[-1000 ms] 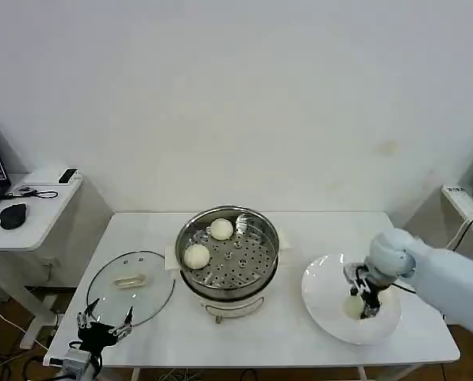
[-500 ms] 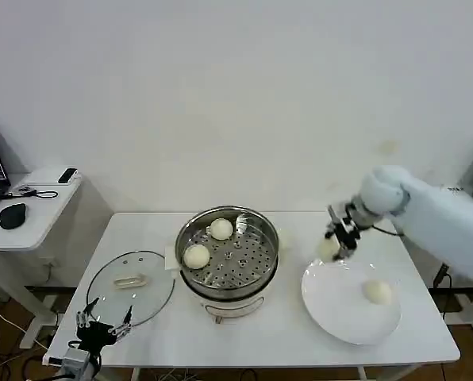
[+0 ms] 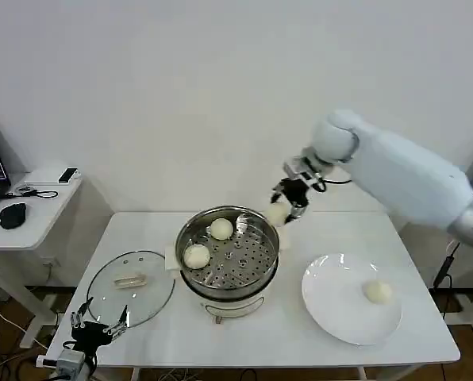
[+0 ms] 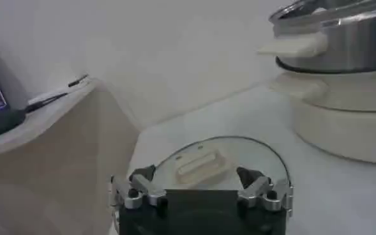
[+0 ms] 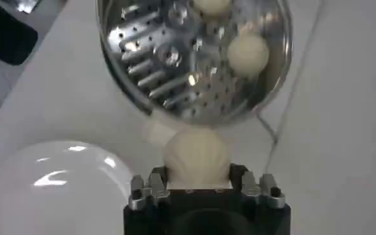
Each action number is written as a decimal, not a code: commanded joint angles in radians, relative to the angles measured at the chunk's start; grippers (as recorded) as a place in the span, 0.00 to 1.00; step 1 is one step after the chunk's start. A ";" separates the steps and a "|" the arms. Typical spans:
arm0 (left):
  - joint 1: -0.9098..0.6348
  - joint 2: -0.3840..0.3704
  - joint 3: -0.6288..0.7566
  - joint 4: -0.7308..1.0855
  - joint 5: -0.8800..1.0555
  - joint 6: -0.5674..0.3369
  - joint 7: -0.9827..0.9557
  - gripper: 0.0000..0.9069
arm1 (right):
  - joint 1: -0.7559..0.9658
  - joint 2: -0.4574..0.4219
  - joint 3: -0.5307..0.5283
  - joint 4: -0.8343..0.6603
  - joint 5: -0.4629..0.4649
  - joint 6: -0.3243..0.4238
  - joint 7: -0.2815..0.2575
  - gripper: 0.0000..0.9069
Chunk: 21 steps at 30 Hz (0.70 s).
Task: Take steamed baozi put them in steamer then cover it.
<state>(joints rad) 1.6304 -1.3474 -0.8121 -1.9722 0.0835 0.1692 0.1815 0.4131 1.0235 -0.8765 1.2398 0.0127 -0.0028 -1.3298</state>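
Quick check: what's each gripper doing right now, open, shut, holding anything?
Left gripper: open, empty, near the cover.
Right gripper: shut on a baozi at the steamer rim.

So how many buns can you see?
4: two buns sit in the steamer, one lies on the plate, and one is held by the right gripper.

You've swung the right gripper (image 3: 288,208) off the plate (image 3: 332,305) with one baozi (image 3: 278,213), up to the steamer's (image 3: 256,274) right rim.
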 commanded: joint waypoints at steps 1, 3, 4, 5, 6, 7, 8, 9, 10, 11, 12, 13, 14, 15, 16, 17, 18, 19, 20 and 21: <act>-0.002 -0.004 -0.002 -0.001 0.002 -0.001 0.000 1.00 | 0.051 0.224 -0.043 -0.053 -0.070 0.176 -0.011 0.70; -0.006 -0.011 -0.005 -0.003 0.002 0.000 -0.001 1.00 | 0.033 0.235 -0.056 -0.020 -0.108 0.183 -0.009 0.71; -0.007 -0.013 -0.005 -0.004 0.002 0.000 -0.001 1.00 | 0.026 0.235 -0.064 -0.009 -0.113 0.184 -0.008 0.71; -0.007 -0.013 -0.005 -0.004 0.001 0.000 0.000 1.00 | 0.016 0.234 -0.078 0.013 -0.115 0.186 -0.005 0.70; -0.007 -0.016 -0.005 -0.004 0.002 0.000 -0.001 1.00 | 0.006 0.231 -0.094 0.038 -0.115 0.188 -0.001 0.71; -0.008 -0.018 -0.005 -0.003 0.003 0.000 -0.001 1.00 | 0.001 0.230 -0.102 0.050 -0.117 0.188 0.001 0.71; -0.008 -0.019 -0.004 -0.002 0.003 -0.001 -0.002 1.00 | -0.004 0.231 -0.108 0.066 -0.128 0.190 0.003 0.71; -0.008 -0.022 -0.004 -0.002 0.003 -0.001 -0.002 1.00 | -0.015 0.234 -0.114 0.078 -0.151 0.197 0.008 0.71; -0.008 -0.025 -0.005 -0.002 0.003 -0.001 -0.002 1.00 | -0.021 0.238 -0.115 0.079 -0.178 0.204 0.011 0.71; -0.009 -0.027 -0.005 -0.002 0.003 -0.001 -0.003 1.00 | -0.023 0.241 -0.115 0.077 -0.194 0.210 0.011 0.71; -0.010 -0.031 -0.006 -0.002 0.003 -0.001 -0.002 1.00 | -0.034 0.249 -0.115 0.072 -0.210 0.214 0.012 0.71; -0.009 -0.032 -0.005 -0.003 0.003 -0.001 -0.002 1.00 | -0.037 0.252 -0.116 0.071 -0.217 0.216 0.016 0.71; -0.009 -0.032 -0.005 -0.004 0.003 -0.001 -0.002 1.00 | -0.043 0.255 -0.121 0.071 -0.236 0.222 0.024 0.71; -0.009 -0.032 -0.006 -0.004 0.003 -0.001 -0.002 1.00 | -0.052 0.258 -0.127 0.078 -0.262 0.231 0.029 0.71; -0.009 -0.031 -0.007 -0.004 0.002 -0.001 -0.001 1.00 | -0.057 0.258 -0.136 0.084 -0.265 0.233 0.030 0.71; -0.009 -0.028 -0.008 -0.003 0.002 -0.001 -0.002 1.00 | -0.061 0.257 -0.145 0.091 -0.259 0.231 0.034 0.71; -0.011 -0.027 -0.009 -0.001 0.002 -0.001 -0.002 1.00 | -0.068 0.254 -0.161 0.098 -0.256 0.230 0.037 0.71; -0.012 -0.025 -0.011 0.003 0.002 -0.002 -0.003 1.00 | -0.073 0.251 -0.169 0.104 -0.259 0.231 0.041 0.71; -0.014 -0.023 -0.012 0.008 0.002 -0.002 -0.004 1.00 | -0.080 0.249 -0.177 0.106 -0.274 0.237 0.049 0.71; -0.016 -0.021 -0.012 0.011 0.003 -0.002 -0.004 1.00 | -0.087 0.249 -0.180 0.105 -0.290 0.243 0.056 0.71</act>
<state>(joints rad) 1.6161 -1.3687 -0.8240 -1.9693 0.0860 0.1676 0.1777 0.3640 1.2367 -1.0000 1.3074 -0.1778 0.1955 -1.2984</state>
